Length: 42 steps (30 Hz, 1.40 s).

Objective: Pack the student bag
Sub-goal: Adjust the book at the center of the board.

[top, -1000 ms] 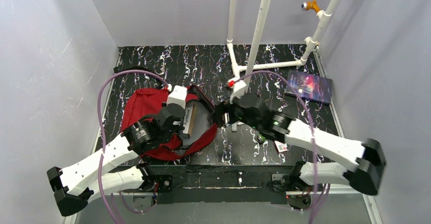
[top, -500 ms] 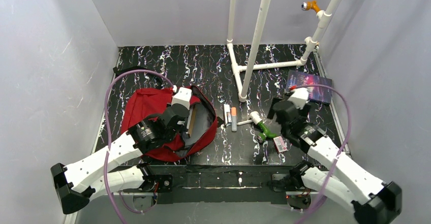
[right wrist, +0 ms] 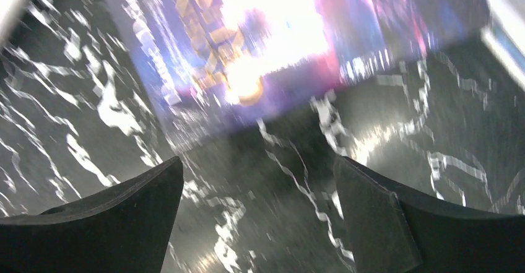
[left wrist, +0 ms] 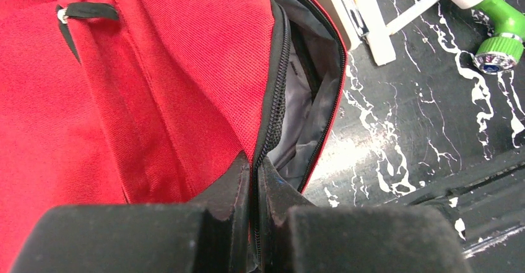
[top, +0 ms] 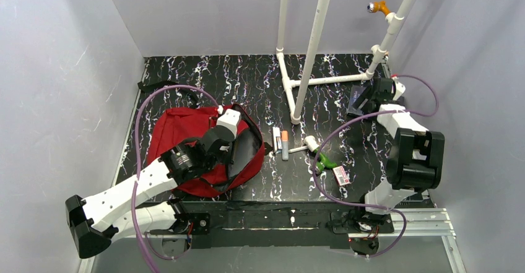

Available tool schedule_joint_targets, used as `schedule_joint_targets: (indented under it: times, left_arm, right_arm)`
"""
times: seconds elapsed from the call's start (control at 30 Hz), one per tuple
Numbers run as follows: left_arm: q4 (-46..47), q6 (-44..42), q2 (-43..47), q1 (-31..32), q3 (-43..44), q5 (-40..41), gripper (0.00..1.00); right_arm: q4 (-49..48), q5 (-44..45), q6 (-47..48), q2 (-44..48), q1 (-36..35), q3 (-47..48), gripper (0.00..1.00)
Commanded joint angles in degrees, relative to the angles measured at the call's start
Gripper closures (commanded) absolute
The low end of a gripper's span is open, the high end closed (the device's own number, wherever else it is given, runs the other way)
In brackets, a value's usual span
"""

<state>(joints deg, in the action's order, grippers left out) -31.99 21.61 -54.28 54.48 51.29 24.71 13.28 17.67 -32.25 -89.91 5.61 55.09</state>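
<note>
A: Item one: student bag [top: 178, 127]. Description?
B: Large, soft, red fabric, rounded outline. Black zipper trim, grey lining.
A: State and pose?
B: Lying flat. Main zip open along its right edge, lining exposed.
A: Location?
B: Left side of the table [top: 247, 81], towards the near edge.

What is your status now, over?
Left hand shut on student bag zipper edge. Right hand open, facing book. Pens, pipe fitting lie beside bag.

Lab test booth: plain walls [top: 62, 69], pipe frame [top: 316, 38]
</note>
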Motion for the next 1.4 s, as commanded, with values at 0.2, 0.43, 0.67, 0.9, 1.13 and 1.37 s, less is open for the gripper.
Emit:
schedule_joint_targets:
  times: [0.2,0.43,0.67,0.9,1.13,1.37]
  left_arm:
    - [-1.8,1.5,-0.7,-0.2,3.2,-4.9,0.96]
    - [-1.6,6.7,1.5,-0.1,2.4,-6.5,0.86]
    - [-1.2,8.0,2.6,-0.2,0.3,-7.7,0.81]
    - [-1.2,7.1,2.4,-0.2,0.2,-9.2,0.72]
    - [-0.4,4.8,3.7,-0.2,0.9,-9.0,0.43]
    - [-0.5,3.6,4.4,-0.1,1.8,-9.6,0.31]
  right_arm:
    - [-9.6,1.9,12.9,-17.6,1.0,19.3,0.02]
    - [-22.2,1.2,10.4,-22.4,1.3,19.2,0.02]
    - [-25.4,0.9,7.0,-29.8,1.8,25.1,0.02]
    - [-26.3,-2.4,6.8,-35.5,2.2,28.2,0.02]
    - [-26.5,-5.6,7.2,-37.4,3.9,27.6,0.02]
    - [-20.1,-10.0,4.3,-34.0,3.0,23.7,0.02]
